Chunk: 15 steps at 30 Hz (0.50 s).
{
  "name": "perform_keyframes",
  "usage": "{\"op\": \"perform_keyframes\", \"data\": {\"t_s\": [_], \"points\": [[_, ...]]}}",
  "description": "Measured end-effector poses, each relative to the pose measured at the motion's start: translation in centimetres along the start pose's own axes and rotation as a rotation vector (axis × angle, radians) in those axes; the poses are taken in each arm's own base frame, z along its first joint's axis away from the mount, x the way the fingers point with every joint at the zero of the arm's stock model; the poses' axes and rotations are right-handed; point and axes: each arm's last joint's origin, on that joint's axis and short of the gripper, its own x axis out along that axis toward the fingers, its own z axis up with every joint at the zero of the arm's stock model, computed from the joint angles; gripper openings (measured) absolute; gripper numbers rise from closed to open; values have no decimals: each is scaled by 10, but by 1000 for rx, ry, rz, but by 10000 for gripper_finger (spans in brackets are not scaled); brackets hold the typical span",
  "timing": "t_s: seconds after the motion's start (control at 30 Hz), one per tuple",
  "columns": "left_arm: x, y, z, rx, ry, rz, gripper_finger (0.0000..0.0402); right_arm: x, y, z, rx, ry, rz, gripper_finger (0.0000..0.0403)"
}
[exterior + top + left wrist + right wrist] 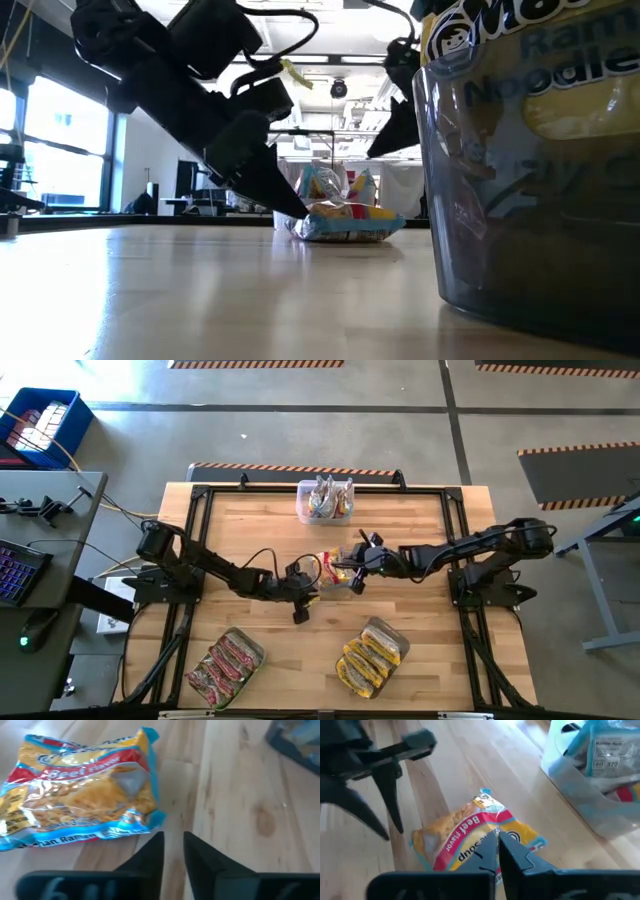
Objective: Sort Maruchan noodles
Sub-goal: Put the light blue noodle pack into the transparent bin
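Observation:
One Maruchan noodles packet (335, 563), yellow with a red band and blue ends, lies flat on the wooden table's middle (80, 790) (470, 835). My left gripper (173, 851) is low, just on the packet's near-left side. Its fingers are open by a narrow gap with nothing between them, and their tips stop short of the packet's corner. My right gripper (498, 842) is shut and hangs above the packet's right part. In the low view the packet (345, 225) rests on the table below it.
A clear tub (325, 500) with silver-blue packets stands at the far middle. A tub of pink-red packets (225, 665) sits near left, and a tub of yellow packets (372, 658) near right. Bare wood lies between them. A black frame (200, 540) borders the table.

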Motion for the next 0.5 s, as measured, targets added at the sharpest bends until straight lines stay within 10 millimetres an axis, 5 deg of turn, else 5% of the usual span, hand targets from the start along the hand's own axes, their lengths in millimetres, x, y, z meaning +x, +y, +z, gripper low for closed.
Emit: {"op": "perform_keyframes", "data": {"t_s": [0.23,0.5], "points": [[-9,-9,2,71,-4,-21,123,-4,4,-19,70,173,10,17],[-36,6,29,45,-72,-3,129,-7,12,-25,407,274,72,157]]}}
